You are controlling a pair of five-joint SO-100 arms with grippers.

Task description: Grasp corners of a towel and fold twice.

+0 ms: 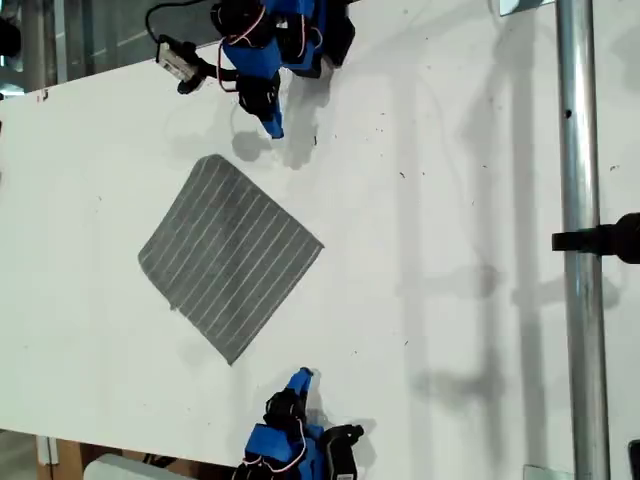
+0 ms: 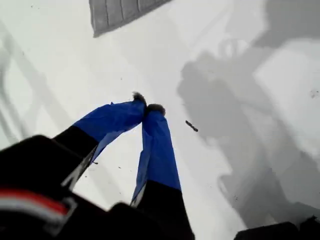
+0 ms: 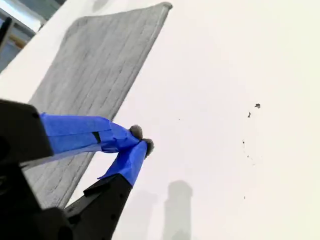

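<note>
Judging by the exterior view, is any fold made yet? asks the first observer.

No, says the second. The towel [image 1: 230,255] lies spread flat on the white table [image 1: 450,150], turned like a diamond, with no doubled layer showing. By that reckoning the robot is at the approach, before the first grasp.

And the grippers?

Both pinched together on nothing. The first gripper [image 2: 148,104] has its blue-taped tips meeting above bare table, with only one corner [image 2: 96,34] of the cloth showing well ahead of it. The second gripper [image 3: 141,139] is likewise clenched and empty, hanging just beside one long edge of the cloth, which runs away to a far corner [image 3: 167,6].

Which arm is which from outside?

The wrist views do not settle it. One arm [image 1: 262,70] reaches in from the top of the exterior view, near the upper tip [image 1: 215,158]. The other arm [image 1: 285,440] sits at the bottom, near the lower tip [image 1: 232,360]. Neither touches the cloth.

So the next move?

Probably each gripper should spread its jaws, come down on its nearest tip, and pinch one thin layer without rucking it.
</note>
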